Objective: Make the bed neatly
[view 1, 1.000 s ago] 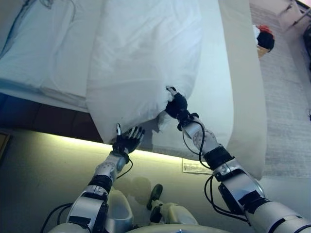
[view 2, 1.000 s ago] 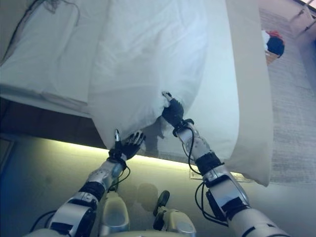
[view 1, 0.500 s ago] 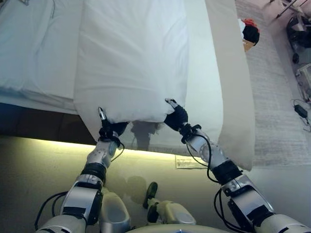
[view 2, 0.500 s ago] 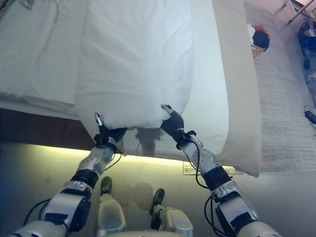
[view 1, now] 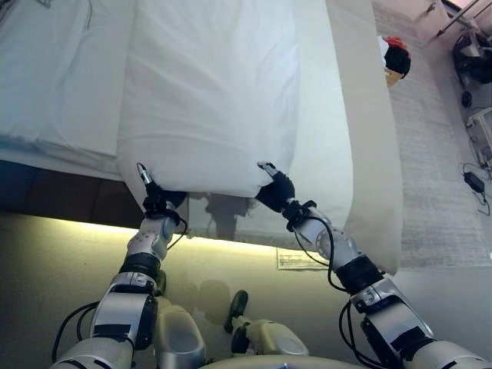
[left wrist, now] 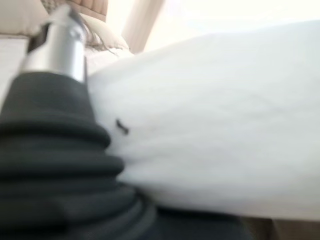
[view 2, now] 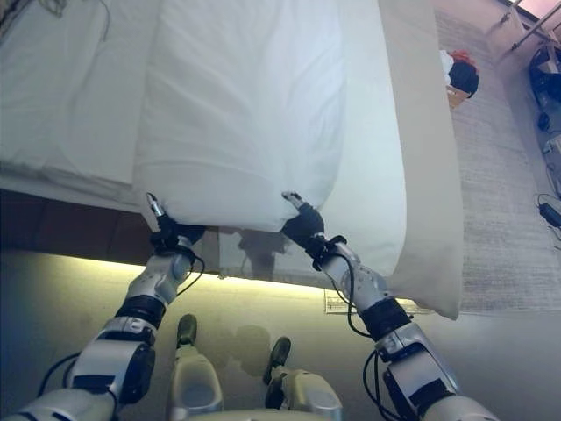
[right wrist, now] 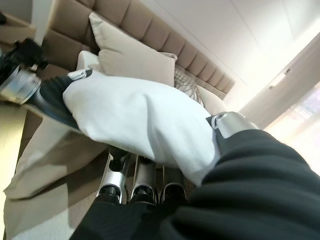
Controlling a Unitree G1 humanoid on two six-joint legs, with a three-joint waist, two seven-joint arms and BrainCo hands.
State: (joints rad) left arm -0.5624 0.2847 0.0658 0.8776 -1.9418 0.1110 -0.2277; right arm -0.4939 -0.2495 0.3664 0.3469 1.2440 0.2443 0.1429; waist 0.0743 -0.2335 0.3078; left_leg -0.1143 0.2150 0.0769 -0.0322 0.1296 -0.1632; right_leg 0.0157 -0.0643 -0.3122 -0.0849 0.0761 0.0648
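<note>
White puffy duvet (view 1: 211,92) lies across the bed (view 1: 323,146), its near hem overhanging the side edge. Left hand (view 1: 156,204) pinches the hem's left corner; right hand (view 1: 274,191) clamps the right corner, fingers beneath and thumb above the cloth. Beige sheet shows beside the duvet on the right. Grey carpet (view 1: 442,177) beside the bed lies open, a red-and-black object (view 1: 395,55) at its far end.
</note>
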